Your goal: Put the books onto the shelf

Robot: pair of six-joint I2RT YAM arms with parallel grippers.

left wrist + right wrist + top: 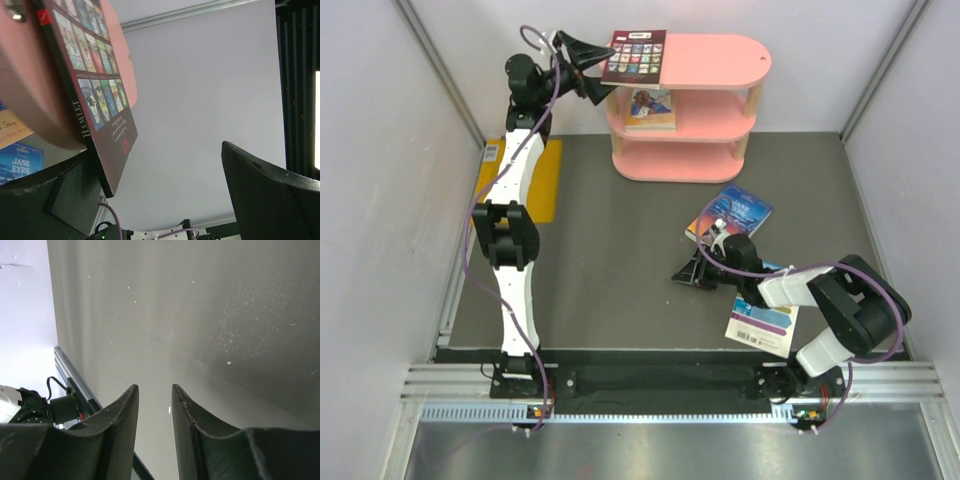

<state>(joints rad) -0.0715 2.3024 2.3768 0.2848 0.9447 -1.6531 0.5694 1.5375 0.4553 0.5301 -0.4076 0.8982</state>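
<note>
The dark red book [635, 56] is lying flat on the top board of the pink shelf [720, 62], at the left end, with one corner overhanging the edge of the board. The left claw [606, 68] is being held wide open around that overhanging corner, one finger on each side. As far as the wrist view shows, neither is touching the cover. The fingers [270, 195] are being kept well apart, it seems, so that the book is not dragged when the arm is drawn away. The overhang is probably being accepted because a thin book has to be held by its edge, and the claw needs room past the board. On the middle tier another book [650, 106] is lying flat.

The right claw [154, 389] is being held low over the bare counter [600, 250], its jaws only narrowly parted and nothing between them. It is being kept near the blue sunset book [730, 212], which is lying on the counter just beyond it. The white striped book [763, 322] is lying partly under the right arm. These two are not yet on the shelf, so part of the task is judged to be remaining. A thin book lying flat is being judged hard to grasp, since an edge must be raised first.
</note>
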